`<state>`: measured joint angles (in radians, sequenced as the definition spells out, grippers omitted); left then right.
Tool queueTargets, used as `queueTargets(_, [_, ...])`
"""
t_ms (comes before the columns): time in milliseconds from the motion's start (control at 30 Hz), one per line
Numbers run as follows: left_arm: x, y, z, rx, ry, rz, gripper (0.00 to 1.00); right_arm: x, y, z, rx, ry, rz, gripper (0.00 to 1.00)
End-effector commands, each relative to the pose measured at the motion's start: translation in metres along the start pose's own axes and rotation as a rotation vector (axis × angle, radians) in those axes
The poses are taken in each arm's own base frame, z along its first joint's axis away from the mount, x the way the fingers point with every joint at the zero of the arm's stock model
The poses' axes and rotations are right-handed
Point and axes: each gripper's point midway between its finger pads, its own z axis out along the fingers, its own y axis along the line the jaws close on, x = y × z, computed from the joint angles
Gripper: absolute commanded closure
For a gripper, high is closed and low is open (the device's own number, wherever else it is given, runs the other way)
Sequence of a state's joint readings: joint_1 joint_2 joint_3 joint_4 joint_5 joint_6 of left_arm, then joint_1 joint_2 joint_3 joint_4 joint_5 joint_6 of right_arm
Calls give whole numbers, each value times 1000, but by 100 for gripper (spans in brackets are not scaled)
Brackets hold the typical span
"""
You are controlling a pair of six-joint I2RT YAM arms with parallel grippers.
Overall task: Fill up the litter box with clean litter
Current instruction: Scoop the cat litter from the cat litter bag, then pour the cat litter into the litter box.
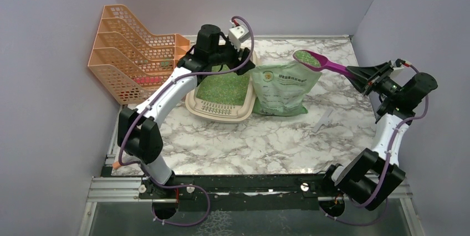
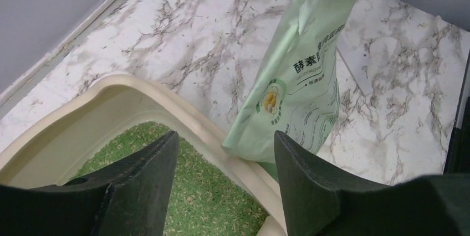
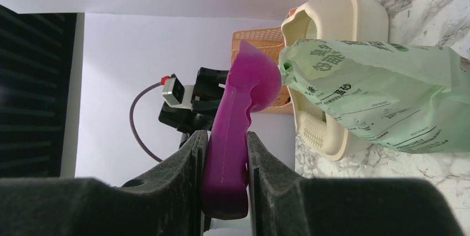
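Observation:
The beige litter box (image 1: 221,115) sits on the marble table at the back, with green litter (image 1: 224,87) spread inside. The green bag (image 1: 282,89) of clean litter lies against its right side. My left gripper (image 1: 235,59) hovers over the box's far right corner. In the left wrist view it (image 2: 226,147) is open, straddling the rim (image 2: 183,117) above the granules (image 2: 205,191), with the bag (image 2: 299,81) just beyond. My right gripper (image 1: 360,76) is shut on the handle of the magenta scoop (image 1: 327,65), whose bowl (image 1: 306,57) holds green granules above the bag's top. The right wrist view shows the scoop (image 3: 238,108) clamped between the fingers.
An orange mesh file rack (image 1: 133,59) stands at the back left, close to the litter box. A small grey flat piece (image 1: 323,119) lies on the table right of the bag. Purple walls enclose the table on the left, back and right.

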<state>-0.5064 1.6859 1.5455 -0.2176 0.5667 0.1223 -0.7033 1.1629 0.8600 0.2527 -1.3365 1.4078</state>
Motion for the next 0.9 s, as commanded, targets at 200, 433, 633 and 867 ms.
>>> queueTargets(200, [-20, 51, -79, -309, -97, -152, 24, 19, 37, 36, -44, 33, -97, 99])
queueTargets(433, [-4, 82, -130, -612, -46, -217, 2, 39, 44, 79, -51, 84, -112, 99])
queueTargets(633, [4, 89, -162, -775, -38, -253, 1, 57, 45, 121, -36, 139, -124, 99])
queueTargets(867, [0, 99, -201, -962, -41, -258, 1, 82, 40, 174, 6, 208, -177, 99])
